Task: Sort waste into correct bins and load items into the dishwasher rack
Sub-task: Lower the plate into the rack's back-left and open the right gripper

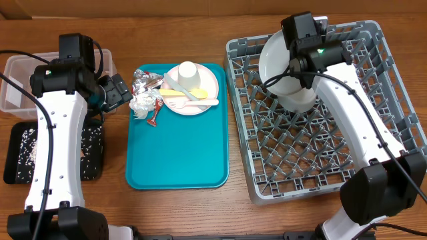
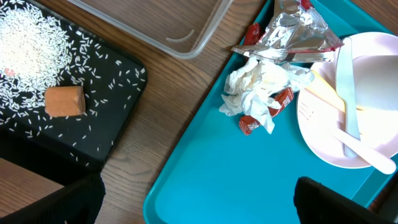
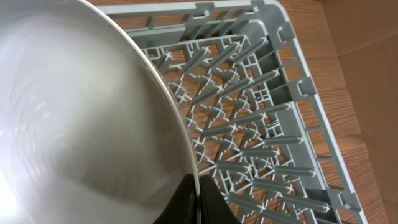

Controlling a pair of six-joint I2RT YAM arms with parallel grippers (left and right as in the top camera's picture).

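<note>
Two plates: one grey-white plate [image 1: 273, 60] at the right, one pinkish-white plate [image 1: 210, 85] further left. One white cup [image 1: 189, 72]. Three slim utensils [image 2: 345, 87], one yellow, two pale. One napkin [image 2: 258, 87], one foil wrapper [image 2: 292, 31], one red sachet [image 2: 249, 124], one orange cube [image 2: 65, 101]; rice grains [image 2: 31, 50] beyond counting. One clear tub [image 1: 17, 87], one black tray [image 1: 90, 170], one teal tray [image 1: 177, 160], one dishwasher rack [image 1: 373, 40].

Left pincer [image 2: 198, 202] spread wide, facing down; right pincer [image 3: 196, 199] clamped shut, right arm [image 1: 348, 103] stretched forward.
</note>
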